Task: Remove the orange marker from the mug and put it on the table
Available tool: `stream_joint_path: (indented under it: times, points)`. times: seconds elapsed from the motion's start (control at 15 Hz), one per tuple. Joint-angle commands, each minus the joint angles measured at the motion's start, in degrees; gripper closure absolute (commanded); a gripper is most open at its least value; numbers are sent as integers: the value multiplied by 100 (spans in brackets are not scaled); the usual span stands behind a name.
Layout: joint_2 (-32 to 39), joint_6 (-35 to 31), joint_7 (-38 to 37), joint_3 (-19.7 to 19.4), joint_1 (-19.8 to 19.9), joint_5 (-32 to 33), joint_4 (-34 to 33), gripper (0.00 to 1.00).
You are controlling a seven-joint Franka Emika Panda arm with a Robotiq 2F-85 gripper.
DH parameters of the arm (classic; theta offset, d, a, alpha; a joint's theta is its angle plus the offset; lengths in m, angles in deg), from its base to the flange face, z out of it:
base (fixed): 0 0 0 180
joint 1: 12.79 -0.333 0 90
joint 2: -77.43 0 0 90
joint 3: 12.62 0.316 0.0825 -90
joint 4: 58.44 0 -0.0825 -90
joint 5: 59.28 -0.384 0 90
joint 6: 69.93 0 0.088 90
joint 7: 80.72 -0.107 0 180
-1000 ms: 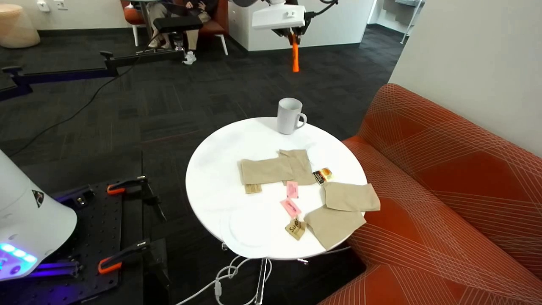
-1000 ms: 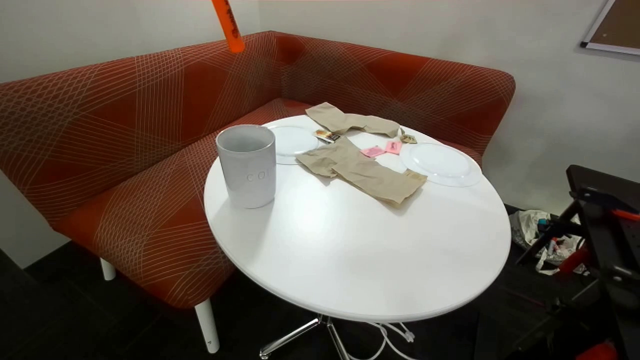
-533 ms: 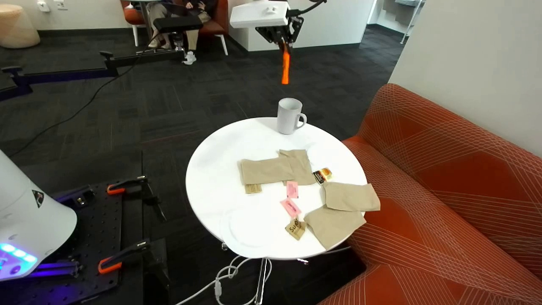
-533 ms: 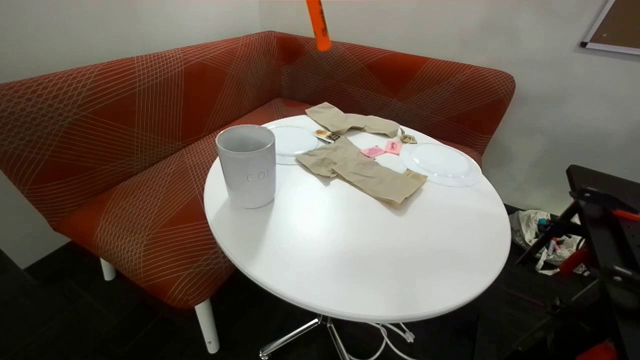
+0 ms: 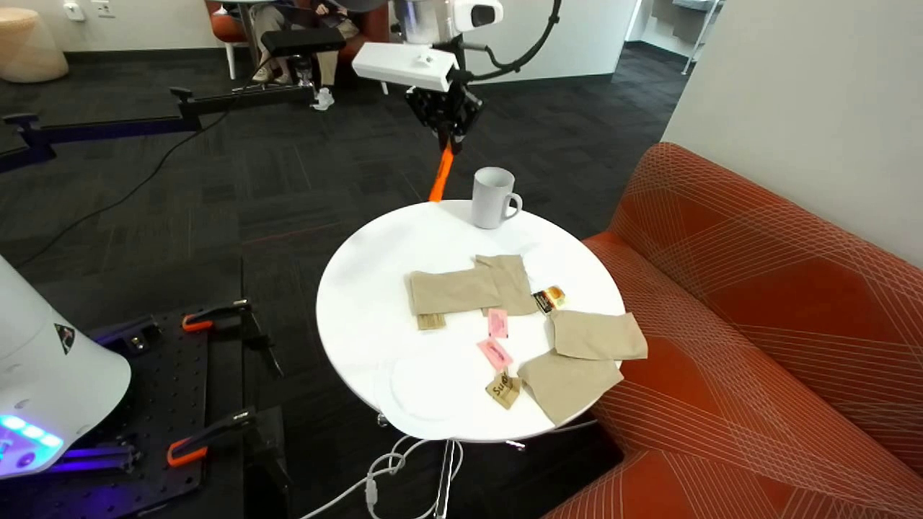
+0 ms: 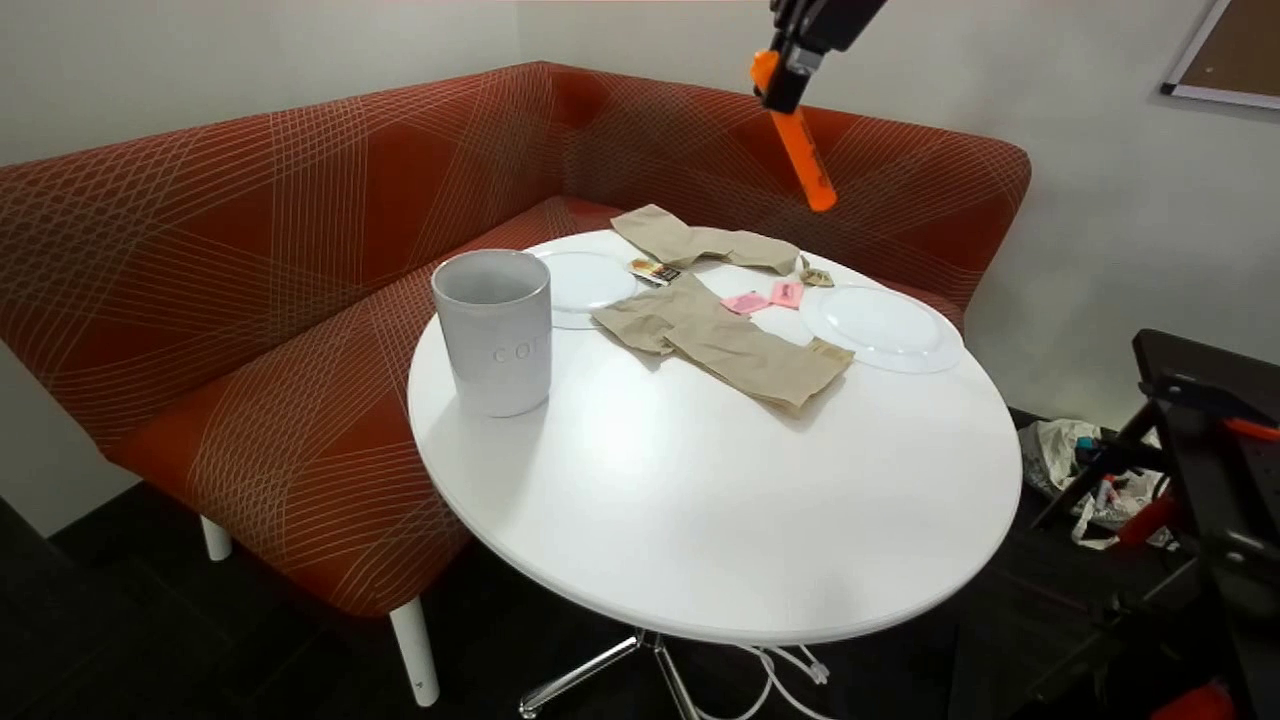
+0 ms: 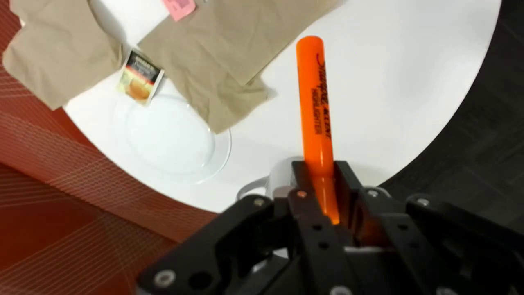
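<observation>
My jaws are closed around the orange Sharpie Accent highlighter point(image 7: 318, 123), gripping it toward one end; most of its length juts past them, tilted, its free end in the air. Against half a second ago, jaws and highlighter sit lower, lean more and are farther over from the white mug point(image 6: 497, 335), which stands upright below them and off to one side, in the same spot as before. So I take the removal as done and the setting-down as begun. What remains is to settle the highlighter on the round white table point(image 6: 690, 520) below the jaws and let go. In an exterior view the free end lines up with the table's edge, and a round barrel may roll, so I judge it wise to carry it farther in and lay it flat before releasing. Past the free end, ahead of the jaws, I have brown paper napkins point(image 5: 458, 290), then small pink packets point(image 5: 497, 322); beyond, off to one side, the orange-red patterned sofa point(image 5: 692, 375).
</observation>
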Motion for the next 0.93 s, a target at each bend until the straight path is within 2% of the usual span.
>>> stream_joint_path:
  times: [0.0, 0.47, 0.87]
  points:
    - [-35, 231, -129, -106, -195, -178, 297, 95]
    - [407, -187, -1345, -78, -451, 358, 706, 95]
    - [1103, -1773, -2012, -187, -658, 627, 772, 95]
